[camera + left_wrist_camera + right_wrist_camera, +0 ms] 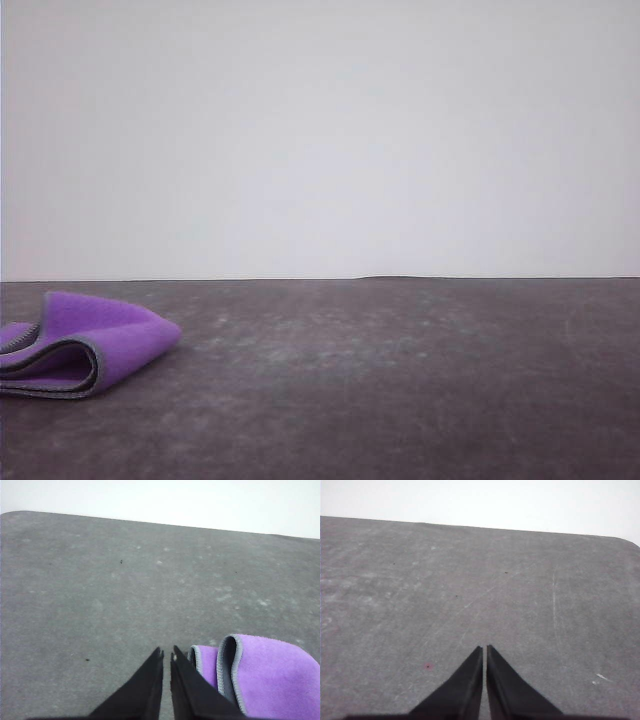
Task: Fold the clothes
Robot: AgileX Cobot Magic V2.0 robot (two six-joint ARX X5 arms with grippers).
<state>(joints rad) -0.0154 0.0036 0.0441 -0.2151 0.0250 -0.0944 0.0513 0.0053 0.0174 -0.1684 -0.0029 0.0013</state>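
The folded purple cloth [85, 345] lies at the desk's [400, 380] near-left, around eight o'clock, just beside the clenched, empty left end effector [166, 655], toward its two o'clock, well apart from the equally clenched right end effector [484, 649], so the left arm looks nearer.

Left gripper [166, 656]: two matte black fingers, wedge-shaped, tapered to thin pointed tips. Right gripper [484, 649]: identically built, black, smooth-faced. No cables, screws or markings are seen.
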